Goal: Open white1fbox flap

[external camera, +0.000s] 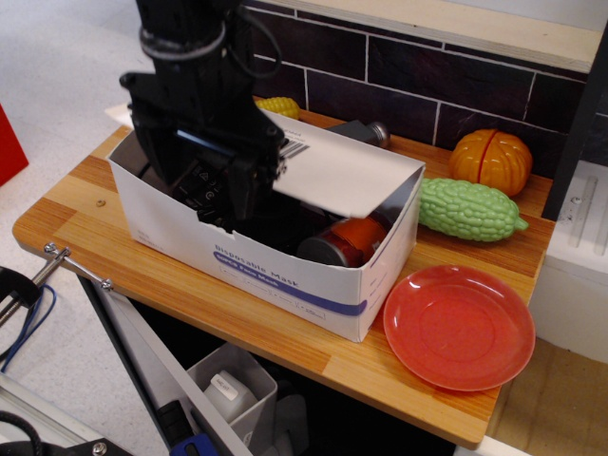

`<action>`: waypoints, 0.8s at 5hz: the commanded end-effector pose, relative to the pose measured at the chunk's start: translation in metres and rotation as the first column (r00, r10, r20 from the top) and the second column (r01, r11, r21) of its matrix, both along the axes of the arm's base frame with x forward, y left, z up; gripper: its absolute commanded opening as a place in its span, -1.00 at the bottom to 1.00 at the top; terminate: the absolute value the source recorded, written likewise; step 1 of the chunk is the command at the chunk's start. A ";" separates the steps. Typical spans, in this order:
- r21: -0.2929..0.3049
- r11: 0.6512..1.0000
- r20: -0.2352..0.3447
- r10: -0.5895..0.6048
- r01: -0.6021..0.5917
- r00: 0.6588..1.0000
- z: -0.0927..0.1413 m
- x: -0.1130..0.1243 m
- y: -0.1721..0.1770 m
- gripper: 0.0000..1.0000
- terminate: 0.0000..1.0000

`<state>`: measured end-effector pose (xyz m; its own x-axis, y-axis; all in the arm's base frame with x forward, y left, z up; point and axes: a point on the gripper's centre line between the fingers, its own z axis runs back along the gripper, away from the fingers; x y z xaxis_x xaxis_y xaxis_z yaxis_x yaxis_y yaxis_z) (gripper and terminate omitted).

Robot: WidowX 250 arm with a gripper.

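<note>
The white1fbox (285, 275) lies lengthwise on the wooden table (81, 214), its blue-purple stripe facing the front. Its flap (347, 176), white with a barcode label near the gripper, is raised at the front edge and slopes up over the box. My black gripper (237, 201) stands over the box's left half, at the flap's front left edge. It is wide open, though the fingertips are hard to make out. Under the lifted flap, a red and dark can-like object (344, 242) shows inside the box.
A red plate (459, 326) lies right of the box near the table's front edge. A green gourd (470, 209) and an orange pumpkin (491, 161) sit behind it. A yellow corn (275, 106) and a dark object (359, 131) lie behind the box by the tiled wall.
</note>
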<state>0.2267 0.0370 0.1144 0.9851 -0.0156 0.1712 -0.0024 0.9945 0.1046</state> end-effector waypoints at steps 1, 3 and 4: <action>0.058 0.998 0.107 0.015 -0.021 0.994 0.039 0.031 0.010 1.00 -1.00; 0.096 0.995 0.152 0.021 -0.036 0.988 0.064 0.055 0.014 1.00 -1.00; 0.103 0.995 0.182 -0.002 -0.017 0.983 0.063 0.074 0.019 1.00 -1.00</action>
